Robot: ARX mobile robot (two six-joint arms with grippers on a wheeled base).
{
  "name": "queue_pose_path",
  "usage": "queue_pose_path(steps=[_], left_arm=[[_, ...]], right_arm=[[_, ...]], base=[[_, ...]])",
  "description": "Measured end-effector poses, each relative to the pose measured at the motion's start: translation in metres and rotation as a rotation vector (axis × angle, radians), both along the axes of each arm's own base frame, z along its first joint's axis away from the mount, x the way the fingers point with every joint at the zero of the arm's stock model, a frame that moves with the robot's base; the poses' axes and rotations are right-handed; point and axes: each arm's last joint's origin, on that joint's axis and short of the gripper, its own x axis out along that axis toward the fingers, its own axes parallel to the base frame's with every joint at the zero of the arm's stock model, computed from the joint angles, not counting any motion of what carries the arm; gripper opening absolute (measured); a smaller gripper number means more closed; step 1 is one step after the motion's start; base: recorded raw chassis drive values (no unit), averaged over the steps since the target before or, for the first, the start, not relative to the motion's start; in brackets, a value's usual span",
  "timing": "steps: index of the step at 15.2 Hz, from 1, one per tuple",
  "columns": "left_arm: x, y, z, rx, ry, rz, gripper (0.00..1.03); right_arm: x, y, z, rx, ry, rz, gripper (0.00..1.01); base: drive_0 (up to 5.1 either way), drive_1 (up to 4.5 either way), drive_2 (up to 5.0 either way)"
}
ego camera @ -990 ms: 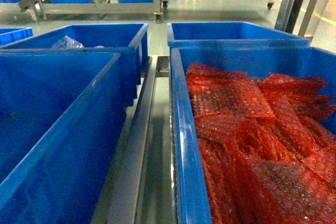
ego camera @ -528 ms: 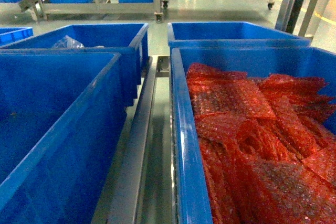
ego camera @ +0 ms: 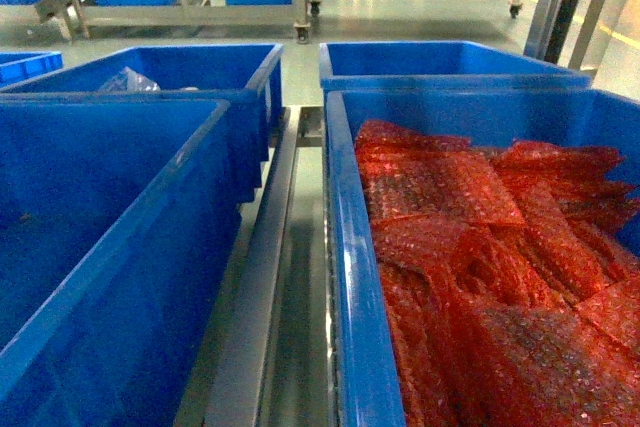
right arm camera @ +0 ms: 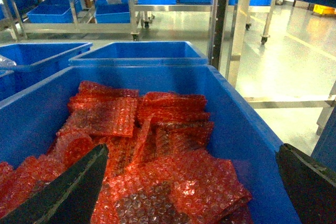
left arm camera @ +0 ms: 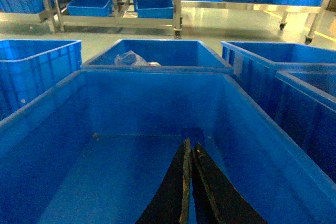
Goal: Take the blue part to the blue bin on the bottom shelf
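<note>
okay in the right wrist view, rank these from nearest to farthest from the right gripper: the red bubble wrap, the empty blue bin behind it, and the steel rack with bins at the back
1. Red bubble wrap, directly under the right gripper.
2. Empty blue bin, just beyond, centre.
3. Steel rack, far back, upper left.

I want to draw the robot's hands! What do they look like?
Only the fingers show. The left gripper has two flat black fingers that taper to thin pointed tips. The right gripper has two black, wedge-shaped fingers with a dull, matte finish. No cables or markings are visible.
</note>
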Motion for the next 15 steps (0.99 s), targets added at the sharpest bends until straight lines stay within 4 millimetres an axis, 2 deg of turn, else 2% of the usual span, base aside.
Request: queue_pose_path(steps=[9,10,15], left_arm=[[-0.006,0.000,0.002,0.000,-0.015,0.000,0.02],[-0.028,0.000,-0.002,0.005,-0.002,0.000,0.98],[-0.028,0.000,-0.002,0.005,-0.002,0.000,0.98]], right_arm=[[0.000,0.000,0.000,0.000,0.000,0.000,0.98],[0.000,0.000,0.000,0.000,0.000,0.000,0.98],[0.000,0.000,0.000,0.000,0.000,0.000,0.98]], base=[[0.0,0.00,0.0],[0.0,0.00,0.0],[0.0,0.00,0.0]])
